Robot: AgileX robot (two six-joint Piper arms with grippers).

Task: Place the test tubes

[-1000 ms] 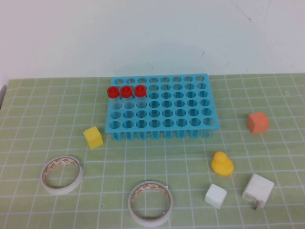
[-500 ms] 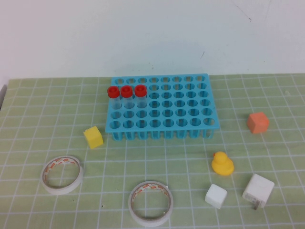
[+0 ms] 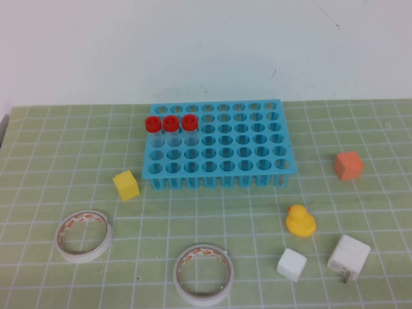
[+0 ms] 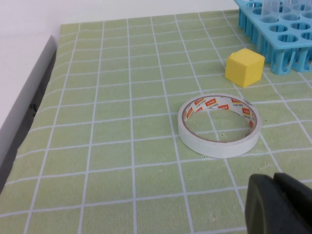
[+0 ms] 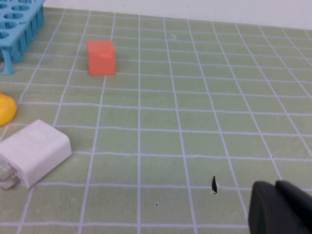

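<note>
A blue test tube rack [image 3: 219,145] stands at the middle back of the green mat. Three clear test tubes with red caps [image 3: 170,129] stand upright side by side in its left holes; their clear bodies show in the left wrist view [image 4: 271,7] above the rack [image 4: 282,34]. Neither arm appears in the high view. My left gripper [image 4: 274,181] is shut and empty, low over the mat near a tape roll. My right gripper [image 5: 276,187] is shut and empty, over bare mat at the right side.
A yellow cube [image 3: 126,185] sits left of the rack. Two tape rolls [image 3: 83,235] [image 3: 203,273] lie near the front. An orange cube [image 3: 348,165], yellow duck [image 3: 300,221], white cube [image 3: 291,264] and white charger [image 3: 348,257] lie on the right. The mat's left edge [image 4: 44,78] drops off.
</note>
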